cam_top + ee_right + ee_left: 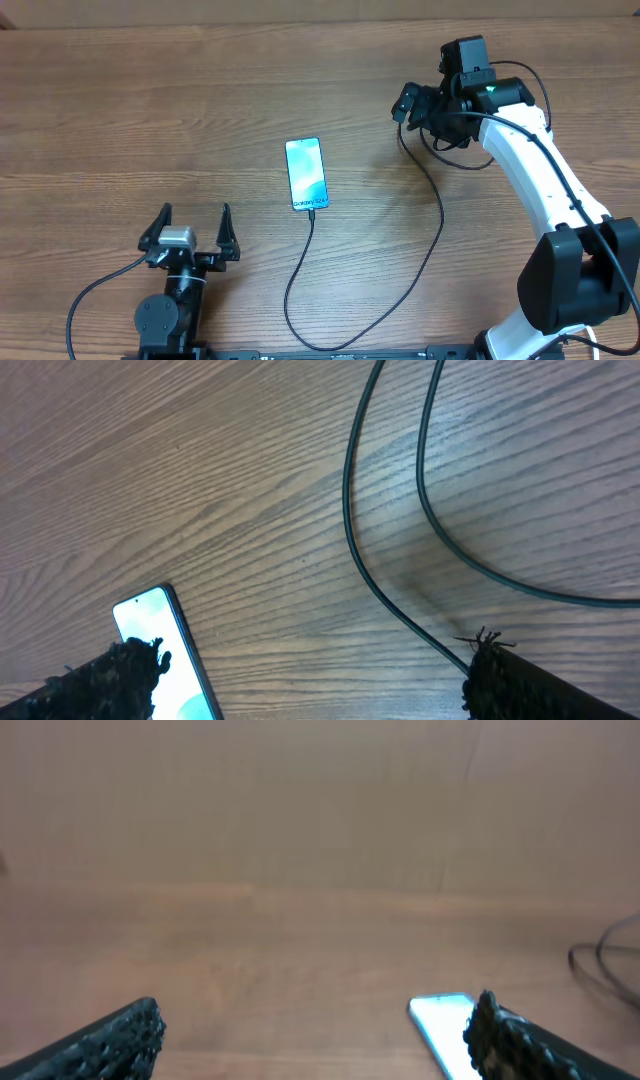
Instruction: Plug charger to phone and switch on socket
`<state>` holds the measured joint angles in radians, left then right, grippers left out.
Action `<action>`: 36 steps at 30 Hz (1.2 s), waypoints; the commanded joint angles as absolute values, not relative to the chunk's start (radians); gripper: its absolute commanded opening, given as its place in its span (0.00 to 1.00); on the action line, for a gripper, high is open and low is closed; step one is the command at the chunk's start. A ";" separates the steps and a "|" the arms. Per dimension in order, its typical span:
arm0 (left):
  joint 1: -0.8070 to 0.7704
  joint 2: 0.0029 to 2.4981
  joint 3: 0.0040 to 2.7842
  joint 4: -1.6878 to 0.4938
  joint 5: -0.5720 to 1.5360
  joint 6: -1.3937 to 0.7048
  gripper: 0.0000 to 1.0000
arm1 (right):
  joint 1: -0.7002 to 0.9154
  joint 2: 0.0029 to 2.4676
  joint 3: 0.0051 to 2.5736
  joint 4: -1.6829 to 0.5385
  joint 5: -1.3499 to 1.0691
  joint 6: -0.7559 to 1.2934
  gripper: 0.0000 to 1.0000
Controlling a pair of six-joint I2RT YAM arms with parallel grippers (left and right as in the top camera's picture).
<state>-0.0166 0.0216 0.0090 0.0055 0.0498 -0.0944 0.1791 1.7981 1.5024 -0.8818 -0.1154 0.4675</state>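
Note:
The phone (305,174) lies flat mid-table, its light-blue screen lit. The charger's thin black cable (431,247) meets the phone's near end, loops toward the front edge, then runs up to the right gripper. My right gripper (420,115) hovers open at the far right above a loop of that cable (390,600); nothing is between its fingers (310,670). The phone also shows in the right wrist view (165,650). My left gripper (195,228) is open and empty at the front left, with the phone (440,1023) beside its right finger (315,1040). The charger's plug and the socket are out of view.
The wooden table (150,100) spreads bare to the left and far side. The right arm's white links (540,190) stretch along the right edge. The arms' own black leads run off the front edge.

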 commanded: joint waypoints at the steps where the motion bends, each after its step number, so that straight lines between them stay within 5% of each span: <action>1: 0.004 0.002 0.005 -0.071 0.056 -0.075 1.00 | 0.179 1.782 1.505 -0.877 -0.105 0.466 1.00; 36: 0.008 0.004 0.005 -0.076 0.044 -0.022 1.00 | 0.179 1.782 1.505 -0.877 -0.105 0.466 1.00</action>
